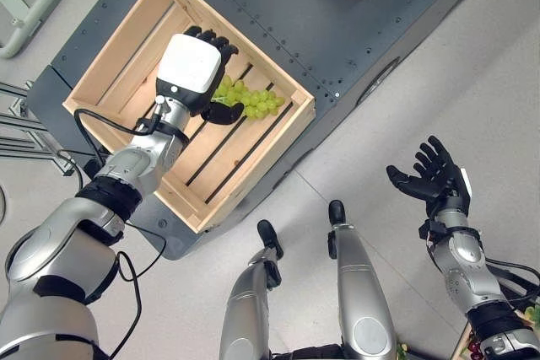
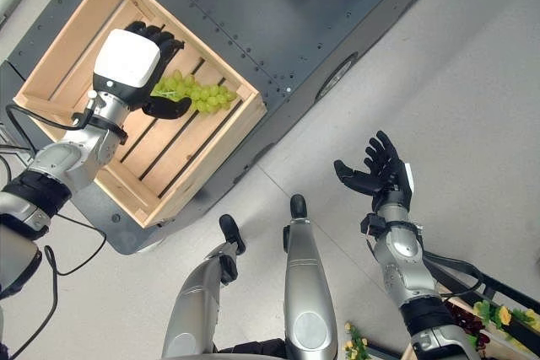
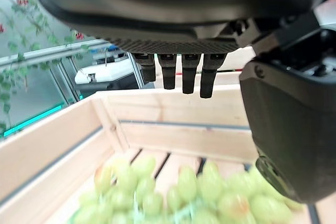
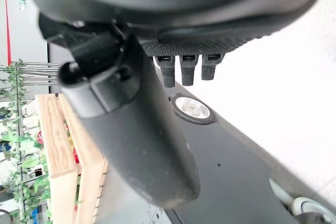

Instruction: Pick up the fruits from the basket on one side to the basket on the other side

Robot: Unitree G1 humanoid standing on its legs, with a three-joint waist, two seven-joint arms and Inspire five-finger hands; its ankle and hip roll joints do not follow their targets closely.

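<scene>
The crate (image 1: 131,44) is pale, unfinished slatted wood with visible grain. The grapes (image 1: 251,100) have smooth, slightly glossy green skins. The counter (image 1: 337,14) is dark matt metal studded with rivets. The left hand (image 1: 196,69) has matt black plastic fingers under a smooth white cover.

Green grapes (image 1: 251,100) lie on the slatted wooden crate's (image 1: 110,69) floor.

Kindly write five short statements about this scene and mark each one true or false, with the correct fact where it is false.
1. The left hand is above the wooden crate. True.
2. The green grapes lie in the crate. True.
3. The left hand grips the grapes. False: its fingers are open above them.
4. The right hand holds fruit. False: it is open and empty, over the floor.
5. The crate is on the floor. False: it rests on a dark platform.
</scene>
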